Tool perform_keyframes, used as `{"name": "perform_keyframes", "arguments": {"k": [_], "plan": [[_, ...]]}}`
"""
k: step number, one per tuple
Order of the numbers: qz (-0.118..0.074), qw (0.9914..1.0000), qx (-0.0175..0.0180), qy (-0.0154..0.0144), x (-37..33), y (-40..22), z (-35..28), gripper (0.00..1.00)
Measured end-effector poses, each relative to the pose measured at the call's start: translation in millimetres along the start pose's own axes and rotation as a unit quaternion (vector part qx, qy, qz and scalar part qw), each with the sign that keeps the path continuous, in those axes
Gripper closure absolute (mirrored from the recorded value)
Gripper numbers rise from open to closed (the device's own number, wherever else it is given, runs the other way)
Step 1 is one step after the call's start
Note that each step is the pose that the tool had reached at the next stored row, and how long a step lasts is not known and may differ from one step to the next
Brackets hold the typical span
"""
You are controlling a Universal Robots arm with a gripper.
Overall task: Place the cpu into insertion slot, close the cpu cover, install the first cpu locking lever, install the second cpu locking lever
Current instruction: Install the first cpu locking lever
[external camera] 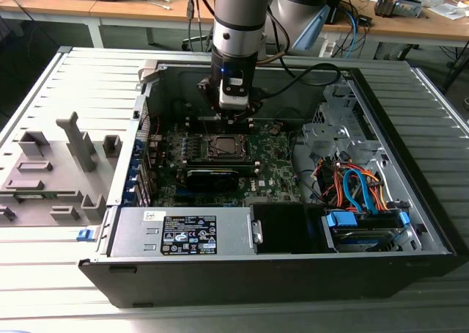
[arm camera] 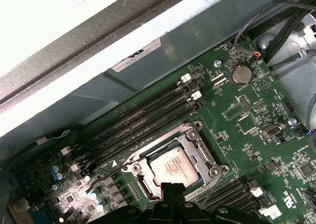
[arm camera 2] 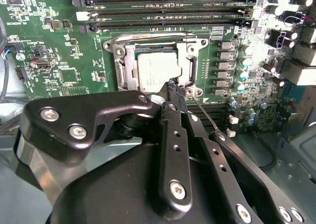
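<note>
cpu seated in insertion slot, cpu cover down over it. gripper at the cover's edge beside locking lever; jaws pinched together, empty. Reads as a pushing tip.

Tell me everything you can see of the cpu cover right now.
The cpu cover is a thin, silvery metal frame with a large square cut-out. It lies flat and closed on the green motherboard, and the cpu shows its dull grey top through the opening. The gripper hangs at one edge of the frame; whether it touches cannot be told.
</note>
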State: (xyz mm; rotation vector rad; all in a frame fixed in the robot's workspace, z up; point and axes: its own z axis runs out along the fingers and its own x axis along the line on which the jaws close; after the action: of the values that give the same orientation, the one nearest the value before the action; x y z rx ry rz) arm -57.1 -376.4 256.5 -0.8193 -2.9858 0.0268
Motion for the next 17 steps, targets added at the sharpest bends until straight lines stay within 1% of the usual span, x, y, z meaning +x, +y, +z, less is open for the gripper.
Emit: {"name": "perform_keyframes", "arguments": {"k": [13, 17], "plan": [[-0.011, 0.99994, 0.0005, -0.0003, 0.0, 0.0, 0.0, 0.89], [-0.018, 0.99983, 0.0007, -0.0005, 0.0, 0.0, 0.0, 0.89]]}}
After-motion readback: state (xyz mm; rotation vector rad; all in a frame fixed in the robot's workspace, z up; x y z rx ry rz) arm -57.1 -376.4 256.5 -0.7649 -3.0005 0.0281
